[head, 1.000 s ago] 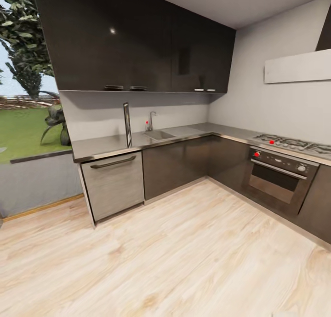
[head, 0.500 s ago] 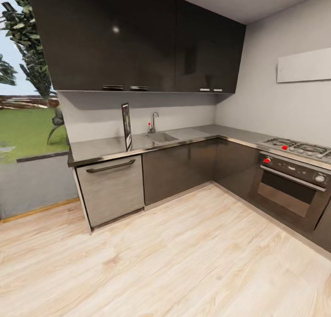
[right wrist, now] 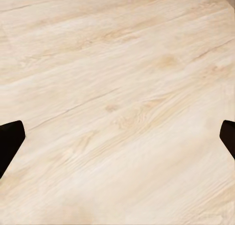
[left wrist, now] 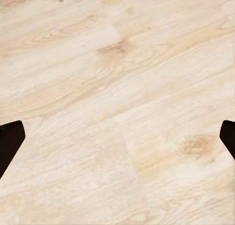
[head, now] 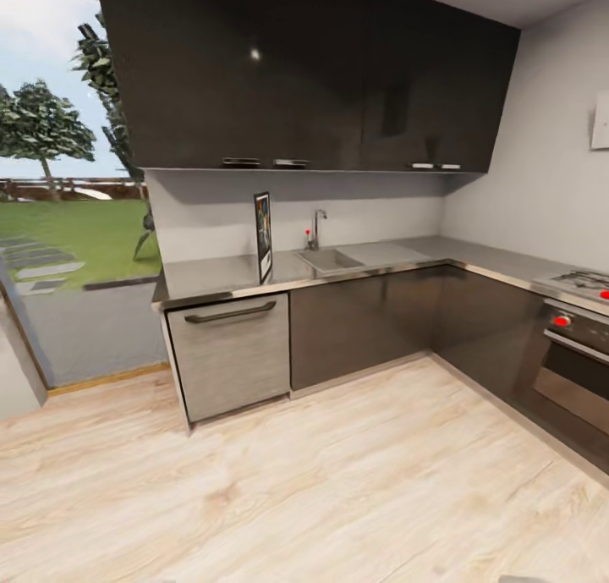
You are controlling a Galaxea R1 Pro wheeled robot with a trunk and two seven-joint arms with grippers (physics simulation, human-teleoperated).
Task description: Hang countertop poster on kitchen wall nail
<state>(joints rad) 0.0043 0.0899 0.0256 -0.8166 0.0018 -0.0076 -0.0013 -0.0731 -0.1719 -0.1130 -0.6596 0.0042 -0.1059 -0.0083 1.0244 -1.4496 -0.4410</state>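
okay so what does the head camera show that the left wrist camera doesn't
Head view: the poster standing upright on the kitchen countertop, beside the sink and tap, above the dark cabinets. Left wrist view: the left claw, its dark fingertips spread wide, holding nothing. Both: the pale wooden floor.

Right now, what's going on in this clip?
Nothing is being handled. The robot faces the kitchen from across the wooden floor. The poster stands upright on the kitchen countertop, left of the sink. Both wrist cameras look down at floor, with the left gripper and right gripper open and empty.
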